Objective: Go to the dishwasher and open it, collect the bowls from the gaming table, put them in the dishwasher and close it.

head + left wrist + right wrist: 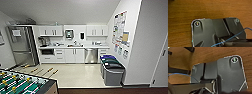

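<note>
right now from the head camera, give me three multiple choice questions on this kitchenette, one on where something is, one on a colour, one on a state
1. Where is the dishwasher?
A. under the counter, right of the white cabinet doors
B. beside the fridge
C. next to the football table

2. What colour is the lid of the farthest bin?
A. red
B. blue
C. yellow

3. What state is the dishwasher door in?
A. fully open
B. half open
C. closed

Answers: 1 A, its steel front sits under the counter, right of the sink cabinet. 2 B, the back lid is blue and the nearer ones dark. 3 C, the front stands flush with the cabinets.
</note>
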